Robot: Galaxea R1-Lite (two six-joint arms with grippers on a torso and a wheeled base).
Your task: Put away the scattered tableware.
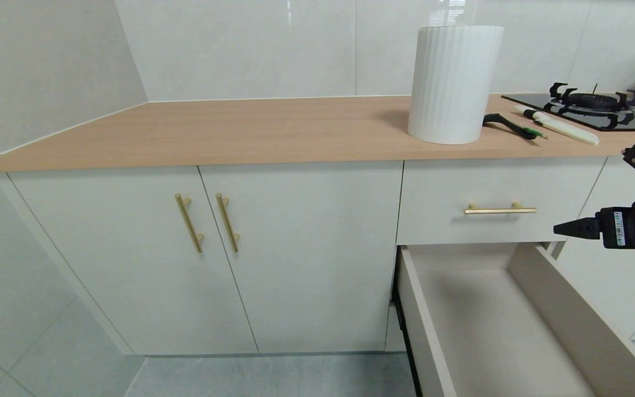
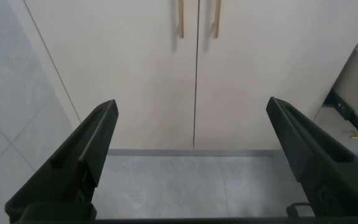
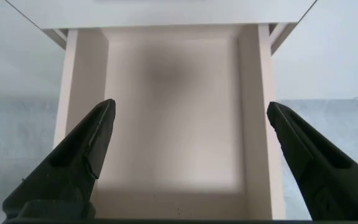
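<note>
Two utensils lie on the wooden counter (image 1: 240, 129) at the right: a black-handled utensil (image 1: 507, 125) with a green end, and a long white utensil (image 1: 563, 125) beside it. Below them the lower drawer (image 1: 411, 298) stands pulled out with nothing inside. My right gripper (image 1: 571, 227) hangs at the far right, over that drawer's right side and well below the counter. From the right wrist, the right gripper (image 3: 189, 106) is open, looking forward and down into the drawer (image 3: 173, 124). My left gripper (image 2: 191, 102) is open, low in front of the cabinet doors (image 2: 197, 62), holding nothing.
A tall white ribbed canister (image 1: 454, 82) stands on the counter just left of the utensils. A black gas stove (image 1: 593, 105) sits at the far right. The upper drawer with a gold handle (image 1: 499, 209) is closed. Two cabinet doors (image 1: 207, 220) are closed.
</note>
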